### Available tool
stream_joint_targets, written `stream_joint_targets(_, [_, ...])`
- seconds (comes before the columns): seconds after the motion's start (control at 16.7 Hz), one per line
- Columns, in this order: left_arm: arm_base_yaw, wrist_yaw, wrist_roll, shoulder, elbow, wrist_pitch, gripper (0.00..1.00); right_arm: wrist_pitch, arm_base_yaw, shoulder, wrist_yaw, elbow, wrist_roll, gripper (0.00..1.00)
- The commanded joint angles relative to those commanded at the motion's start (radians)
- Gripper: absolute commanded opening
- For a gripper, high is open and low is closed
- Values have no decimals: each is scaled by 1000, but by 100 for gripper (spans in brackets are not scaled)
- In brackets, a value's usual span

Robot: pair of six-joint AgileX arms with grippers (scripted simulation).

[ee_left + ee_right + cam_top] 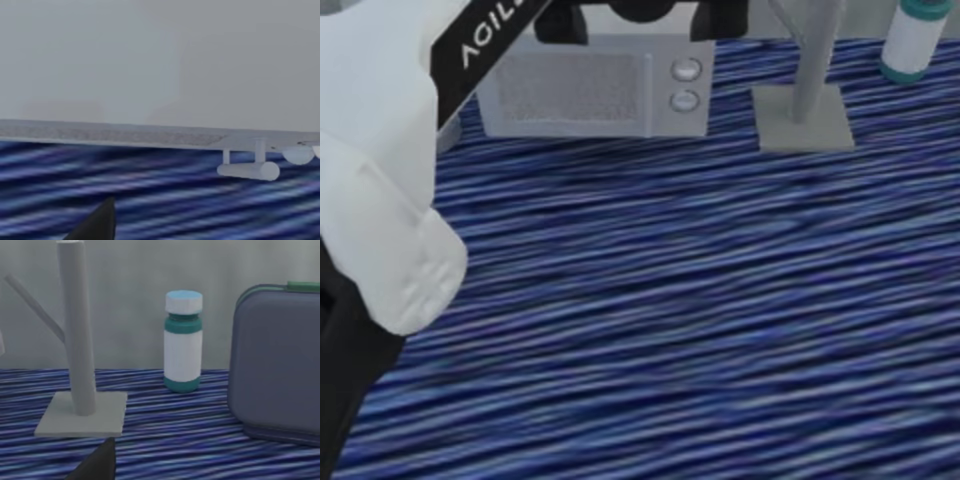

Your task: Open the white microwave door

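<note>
Top view: white microwave (595, 88) sits at the far edge of the table, left of centre, front face toward the camera, long axis running left-right. Door (572, 92) with the grey mesh window covers most of the front and looks flush with the body; two round silver knobs (686, 84) stacked on the panel to its right. Left arm (380, 170) comes in from the left edge as a big white link, a black AgileX-marked segment crossing the microwave's upper-left corner. The left gripper itself is only partly visible from above, at the top edge, and its gap to the door can't be read there.

Left wrist view looks edge-on along the door (115, 134), a thin pale strip, with a cylindrical handle (248, 170) standing off it on two posts, knobs (300, 154) just past it. One dark fingertip of the left gripper (97, 224) shows, apart from the handle, nothing between. Can't tell if it's wide or narrow.

Open room: blue striped tabletop (680, 300) in front of the microwave is bare. Grey square-based stand (805, 110) is just beside its right side, teal-and-white bottle (912, 40) further right.

Right wrist view: stand (80, 390), bottle (183, 342), a blue-grey case (275, 365); one dark tip of the right gripper (97, 464), spread unreadable.
</note>
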Motion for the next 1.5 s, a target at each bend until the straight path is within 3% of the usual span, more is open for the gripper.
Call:
stream_joint_targets(0.42, [36, 16, 35, 29, -171, 211, 100, 0, 0, 0, 0, 0, 0, 100])
stream_joint_targets(0.72, [40, 18, 39, 33, -193, 238, 100, 0, 0, 0, 0, 0, 0, 100])
stream_joint_targets(1.5, [40, 18, 39, 33, -193, 238, 2, 0, 0, 0, 0, 0, 0, 100])
